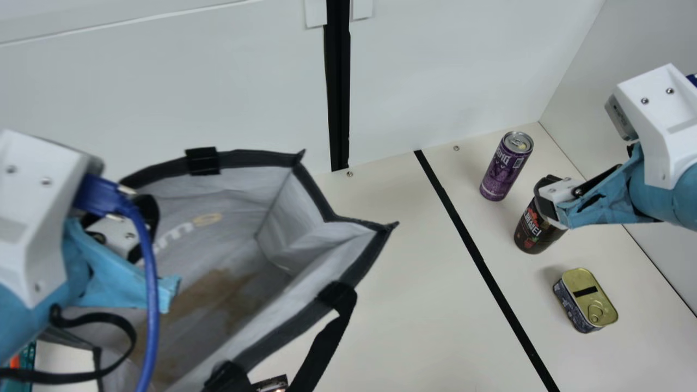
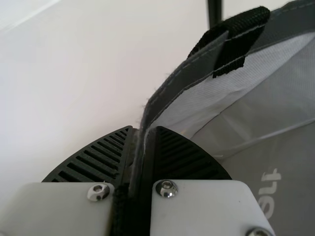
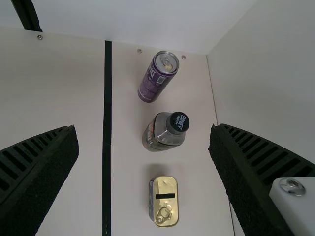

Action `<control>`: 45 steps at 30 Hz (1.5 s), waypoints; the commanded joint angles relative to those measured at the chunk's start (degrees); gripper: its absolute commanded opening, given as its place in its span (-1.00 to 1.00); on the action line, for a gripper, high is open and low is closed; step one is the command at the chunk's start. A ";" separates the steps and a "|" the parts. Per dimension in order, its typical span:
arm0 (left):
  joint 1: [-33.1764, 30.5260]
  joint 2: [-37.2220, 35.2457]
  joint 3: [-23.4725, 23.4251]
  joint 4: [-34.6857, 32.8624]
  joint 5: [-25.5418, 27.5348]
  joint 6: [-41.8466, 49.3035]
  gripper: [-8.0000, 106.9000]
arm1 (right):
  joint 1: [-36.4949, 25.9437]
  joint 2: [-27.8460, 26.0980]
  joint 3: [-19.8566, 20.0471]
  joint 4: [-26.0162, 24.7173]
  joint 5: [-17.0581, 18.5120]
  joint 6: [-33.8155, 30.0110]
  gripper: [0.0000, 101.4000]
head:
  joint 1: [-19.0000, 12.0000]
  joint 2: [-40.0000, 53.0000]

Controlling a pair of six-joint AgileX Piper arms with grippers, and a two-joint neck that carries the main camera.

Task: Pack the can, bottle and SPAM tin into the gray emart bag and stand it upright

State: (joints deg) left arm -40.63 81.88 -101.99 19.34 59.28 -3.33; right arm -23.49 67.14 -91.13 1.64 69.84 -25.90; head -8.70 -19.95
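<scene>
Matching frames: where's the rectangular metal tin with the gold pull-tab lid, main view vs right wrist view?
Main view: lower right, the rectangular gold-lidded metal tin.
Right wrist view: end of the row, next to the dark, black-capped bottle, opposite end from the slim purple metal can.
Shared landmark: long straight black strip on the table; all three stand on the same side of it.

Robotics lab, prob. a test booth: L arm [image 1: 32,218] w/ blue cable [image 1: 150,272], R arm [image 1: 664,125] w/ small cam [image 1: 621,117], cream table [image 1: 403,305] boxed in by plain white panels [image 1: 163,92].
</scene>
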 commanded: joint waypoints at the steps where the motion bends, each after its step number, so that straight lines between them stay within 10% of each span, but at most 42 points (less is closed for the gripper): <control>1: 0.47 -0.29 0.05 3.85 0.08 -3.81 -1.00 | 0.00 0.00 0.00 0.00 0.00 0.00 0.87 | -1.30 -0.05; 26: -7.24 -2.60 11.39 43.71 10.63 -32.97 -1.00 | 0.00 0.00 0.00 0.00 0.00 0.00 0.87 | -1.30 -0.05; 45: -15.75 -1.32 26.20 49.32 10.63 -45.96 -1.00 | 0.00 0.00 0.00 0.00 0.00 0.00 0.87 | -1.30 -0.05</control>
State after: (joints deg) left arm -56.00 80.45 -76.04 68.86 69.80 -48.90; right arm -23.49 67.14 -91.13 1.64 69.84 -25.90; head -8.70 -19.86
